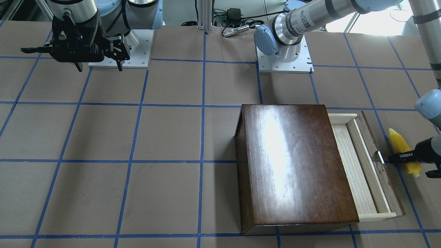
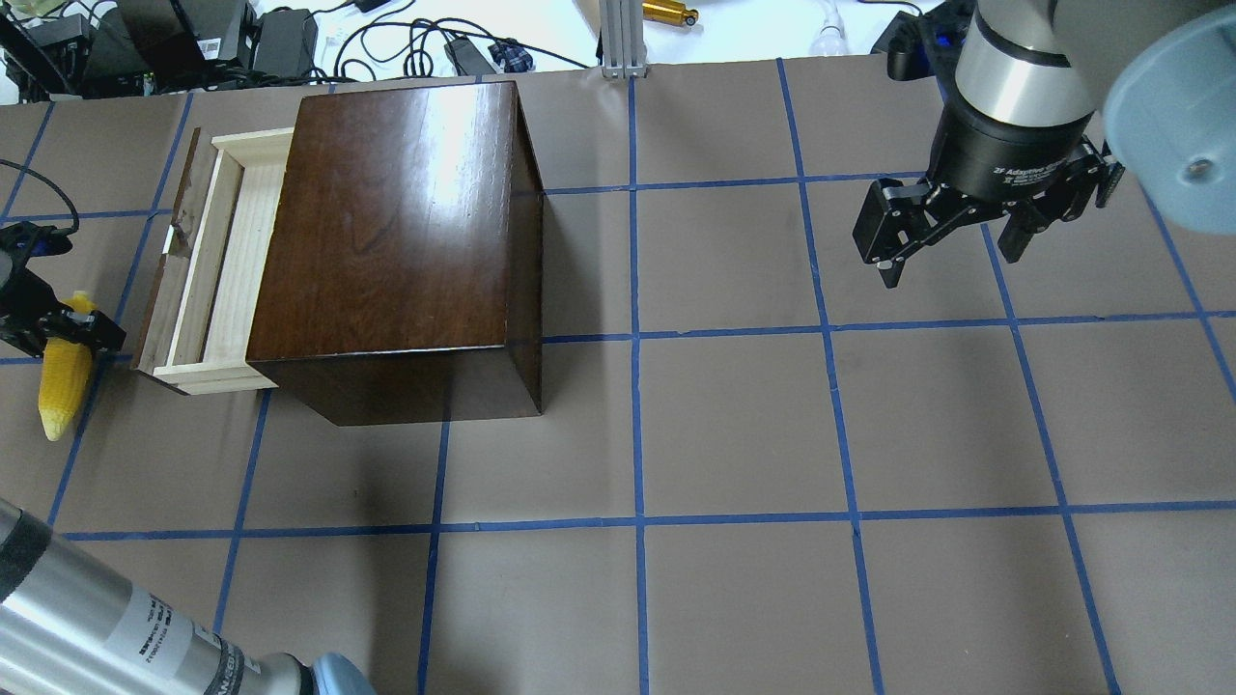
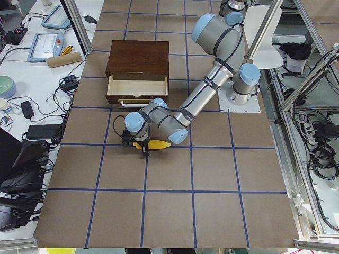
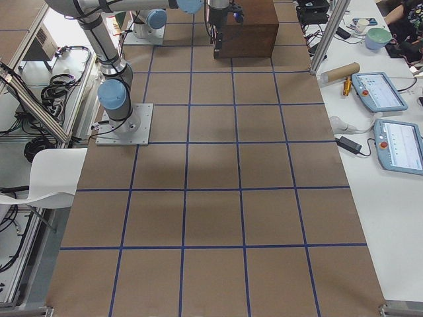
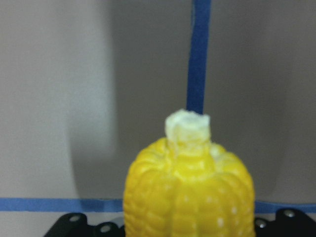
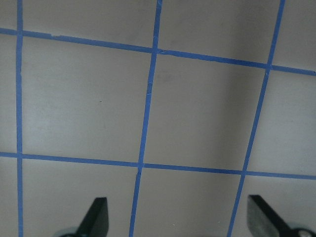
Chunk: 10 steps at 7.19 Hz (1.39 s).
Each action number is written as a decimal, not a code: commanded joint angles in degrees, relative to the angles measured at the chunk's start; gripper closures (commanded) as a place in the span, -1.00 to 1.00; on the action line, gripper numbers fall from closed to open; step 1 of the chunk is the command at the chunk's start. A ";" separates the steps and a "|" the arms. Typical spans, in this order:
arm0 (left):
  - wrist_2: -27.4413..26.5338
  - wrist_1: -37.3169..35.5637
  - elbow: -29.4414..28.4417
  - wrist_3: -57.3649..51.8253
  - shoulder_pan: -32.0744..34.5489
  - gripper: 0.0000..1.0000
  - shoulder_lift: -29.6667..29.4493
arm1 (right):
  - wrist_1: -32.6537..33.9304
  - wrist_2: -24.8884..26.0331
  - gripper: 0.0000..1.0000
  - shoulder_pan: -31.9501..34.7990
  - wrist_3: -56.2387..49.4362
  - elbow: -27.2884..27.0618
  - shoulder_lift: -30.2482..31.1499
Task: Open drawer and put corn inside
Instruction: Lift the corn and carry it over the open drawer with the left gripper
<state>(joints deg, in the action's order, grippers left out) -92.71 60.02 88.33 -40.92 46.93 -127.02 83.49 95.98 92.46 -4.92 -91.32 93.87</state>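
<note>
The dark-brown box [image 1: 296, 162] stands on the table with its drawer [image 1: 358, 165] pulled partly out; the pale wood tray [image 2: 227, 261] shows empty. The yellow corn [image 1: 401, 150] lies just beyond the drawer's dark front panel. My left gripper [image 1: 410, 165] is shut on the corn's wide end [image 2: 63, 372] low over the table. The left wrist view shows the corn [image 5: 190, 192] between the finger bases. My right gripper [image 2: 951, 256] is open and empty, high over the far side of the table [image 6: 177, 217].
Brown paper with blue tape grid covers the table [image 2: 734, 425]. The arm bases [image 1: 285, 63] stand at the robot's edge. Cables and a gold cylinder [image 2: 668, 12] lie beyond the far edge. Tablets and clutter sit on a side bench [image 3: 45, 45].
</note>
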 commanded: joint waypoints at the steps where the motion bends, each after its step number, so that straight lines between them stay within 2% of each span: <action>1: -0.01 -0.08 0.09 -0.03 0.00 1.00 0.01 | 0.01 0.00 -1.00 0.00 0.00 0.00 0.00; 4: -0.18 1.05 -0.44 -0.12 0.17 1.00 2.81 | 0.01 0.00 -1.00 0.00 0.00 0.00 0.00; 8: 0.60 12.64 -0.97 -0.12 2.01 1.00 15.98 | 0.01 0.00 -1.00 0.00 0.00 0.00 0.00; 10: 0.60 16.51 -0.97 2.76 7.44 1.00 20.39 | -0.08 0.00 -1.00 0.00 0.00 0.00 0.00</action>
<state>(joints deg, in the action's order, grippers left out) -92.17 74.20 87.37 -40.10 51.30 -109.31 83.47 95.98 92.46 -4.92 -91.32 93.87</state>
